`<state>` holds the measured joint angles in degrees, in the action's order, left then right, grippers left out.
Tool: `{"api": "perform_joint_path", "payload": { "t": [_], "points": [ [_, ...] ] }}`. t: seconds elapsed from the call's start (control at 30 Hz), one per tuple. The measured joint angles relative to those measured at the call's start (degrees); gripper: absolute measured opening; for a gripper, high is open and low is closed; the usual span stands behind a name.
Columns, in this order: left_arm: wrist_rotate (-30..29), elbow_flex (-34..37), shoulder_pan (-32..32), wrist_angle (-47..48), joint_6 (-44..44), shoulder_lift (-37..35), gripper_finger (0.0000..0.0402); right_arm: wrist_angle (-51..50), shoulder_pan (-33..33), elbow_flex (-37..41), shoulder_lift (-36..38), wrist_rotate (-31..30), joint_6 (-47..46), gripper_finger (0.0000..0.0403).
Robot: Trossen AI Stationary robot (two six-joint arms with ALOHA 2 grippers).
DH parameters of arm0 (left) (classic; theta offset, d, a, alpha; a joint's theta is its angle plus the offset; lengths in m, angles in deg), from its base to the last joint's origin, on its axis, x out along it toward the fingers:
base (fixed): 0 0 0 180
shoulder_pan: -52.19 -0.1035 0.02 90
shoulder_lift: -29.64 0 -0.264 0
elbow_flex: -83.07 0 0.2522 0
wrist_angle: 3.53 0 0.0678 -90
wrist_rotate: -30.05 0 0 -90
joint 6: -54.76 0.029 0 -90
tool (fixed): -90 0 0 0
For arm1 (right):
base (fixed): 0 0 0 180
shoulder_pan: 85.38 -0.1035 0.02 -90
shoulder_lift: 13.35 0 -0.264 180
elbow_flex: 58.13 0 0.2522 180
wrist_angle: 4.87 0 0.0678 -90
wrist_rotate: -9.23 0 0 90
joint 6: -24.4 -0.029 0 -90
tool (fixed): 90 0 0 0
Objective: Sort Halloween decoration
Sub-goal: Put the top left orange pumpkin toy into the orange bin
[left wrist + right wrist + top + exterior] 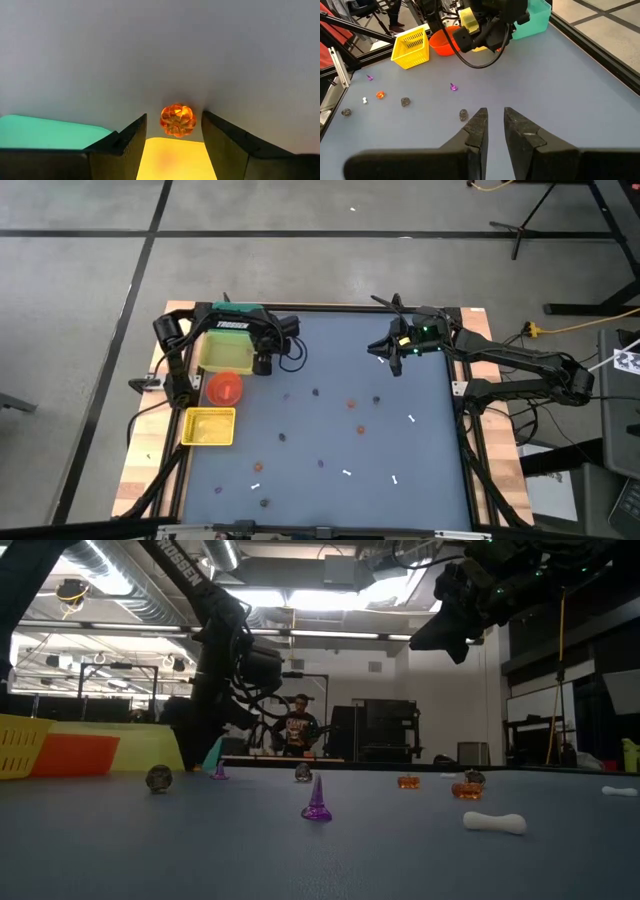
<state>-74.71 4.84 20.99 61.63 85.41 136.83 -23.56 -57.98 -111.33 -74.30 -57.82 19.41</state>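
The Halloween decoration lies scattered on the grey table: orange pumpkins [351,404], dark and purple pieces [316,392] and white sticks [411,418]. One orange pumpkin [176,120] lies on the table beside the pale yellow bin [172,160]. My left gripper [262,366] points down over it, open, a finger [131,137] on each side and clear of it. My right gripper [495,116] hangs above the far right of the table, its fingers a narrow gap apart with nothing between them.
At the table's left stand a teal bin [238,310], the pale yellow bin [222,352], a red bowl [225,388] and a yellow basket [210,427]. A purple cone [317,802] and a white bone [494,823] lie near the front. A person sits in the room beyond.
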Motion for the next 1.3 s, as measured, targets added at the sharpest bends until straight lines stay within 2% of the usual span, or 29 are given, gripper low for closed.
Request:
{"api": "perform_joint_path", "payload": {
  "t": [0.23, 0.4, 0.9, 1.3],
  "points": [
    [4.36, -0.04, -1.49, -0.04, 0.08, 0.02, 0.0168, 0.0, 0.0, 0.0, 0.0, -0.01, 0.0, 0.006],
    [5.12, -0.04, -2.16, 0.02, 0.07, 0.07, 0.0146, 0.0, 0.0, 0.0, 0.0, 0.01, 0.0, 0.006],
    [5.22, -0.02, -2.23, 0.09, -0.02, 0.11, 0.0101, 0.0, 0.0, 0.0, 0.0, 0.01, 0.0, 0.006],
    [4.8, 0.01, -1.69, 0.02, -0.5, 0.11, 0.0096, 0.0, 0.0, 0.0, 0.0, 0.01, 0.0, 0.006]
  ]
}}
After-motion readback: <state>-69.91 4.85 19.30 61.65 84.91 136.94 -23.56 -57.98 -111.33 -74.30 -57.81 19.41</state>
